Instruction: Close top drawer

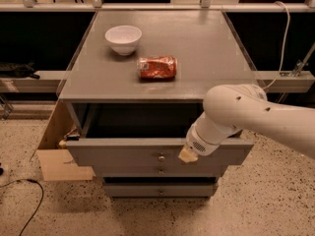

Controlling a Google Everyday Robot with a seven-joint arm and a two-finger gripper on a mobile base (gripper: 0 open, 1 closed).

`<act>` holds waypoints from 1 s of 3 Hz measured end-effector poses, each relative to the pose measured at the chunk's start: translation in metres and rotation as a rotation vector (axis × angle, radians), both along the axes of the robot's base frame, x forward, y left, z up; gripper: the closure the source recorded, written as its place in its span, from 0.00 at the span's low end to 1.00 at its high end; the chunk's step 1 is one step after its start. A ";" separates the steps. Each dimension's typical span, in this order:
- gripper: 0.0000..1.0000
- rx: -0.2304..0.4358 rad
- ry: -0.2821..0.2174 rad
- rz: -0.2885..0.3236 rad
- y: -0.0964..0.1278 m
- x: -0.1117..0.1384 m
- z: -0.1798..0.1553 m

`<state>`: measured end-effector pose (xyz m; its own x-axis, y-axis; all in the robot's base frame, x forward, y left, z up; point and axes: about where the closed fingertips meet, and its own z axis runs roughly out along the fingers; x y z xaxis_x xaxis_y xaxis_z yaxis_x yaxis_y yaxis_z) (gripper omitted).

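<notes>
The top drawer (pixel 123 153) is a wide grey drawer with a small round metal knob (pixel 161 157) at its centre. It stands pulled out from the grey cabinet (pixel 197 48), its dark inside showing behind the front panel. My gripper (pixel 188 154) is at the end of the white arm, right against the drawer's front panel just right of the knob. Only a pale tip of it shows below the arm's wrist.
A white bowl (pixel 123 38) and a red crumpled can (pixel 156 67) lie on the cabinet top. Two shorter drawers (pixel 147 171) sit below the top one. A cardboard box (pixel 56 154) stands at the cabinet's left. A cable (pixel 29 200) lies on the speckled floor.
</notes>
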<state>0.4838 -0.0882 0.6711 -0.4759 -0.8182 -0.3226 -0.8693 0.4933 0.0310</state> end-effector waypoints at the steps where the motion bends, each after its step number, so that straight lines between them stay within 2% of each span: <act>1: 0.59 0.002 -0.005 -0.003 0.000 -0.004 0.001; 2: 0.35 -0.011 -0.019 -0.008 0.002 0.000 -0.003; 3: 0.12 -0.008 -0.055 -0.009 0.003 0.003 0.001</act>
<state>0.4867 -0.0854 0.6721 -0.4651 -0.8167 -0.3416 -0.8650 0.5013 -0.0208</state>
